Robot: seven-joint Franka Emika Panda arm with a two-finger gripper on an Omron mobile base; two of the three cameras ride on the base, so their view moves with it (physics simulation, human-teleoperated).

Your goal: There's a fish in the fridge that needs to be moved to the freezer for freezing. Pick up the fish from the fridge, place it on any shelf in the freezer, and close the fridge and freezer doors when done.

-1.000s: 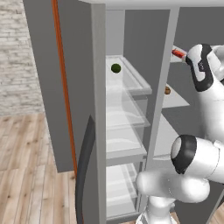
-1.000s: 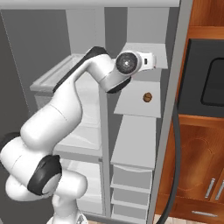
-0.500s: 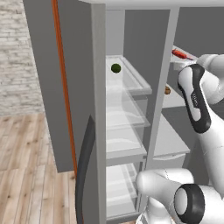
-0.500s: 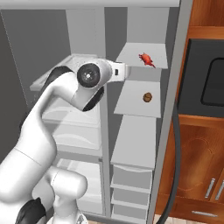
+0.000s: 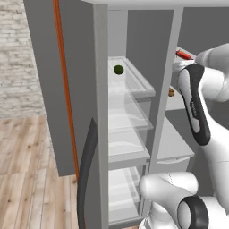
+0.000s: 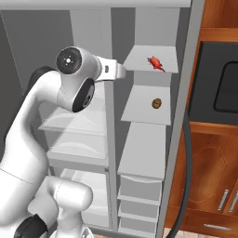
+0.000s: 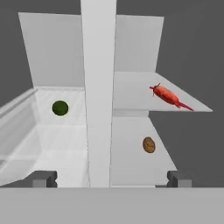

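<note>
Nearest the camera, the hand (image 7: 107, 178) stands wide and holds nothing, facing the grey divider (image 7: 98, 87) between the two sections. Past it on the freezer (image 6: 148, 116) side, a small brown item (image 7: 148, 145) sits on a lower slab; on the fridge (image 5: 127, 116) side, a dark green ball (image 7: 60, 107) rests on glass. Farthest back, the fish (image 7: 168, 96) lies on the top freezer shelf (image 7: 131, 94), so both doors (image 5: 67, 89) remain to close. Swinging the arm carelessly could clip the divider or sweep the fish off.
</note>
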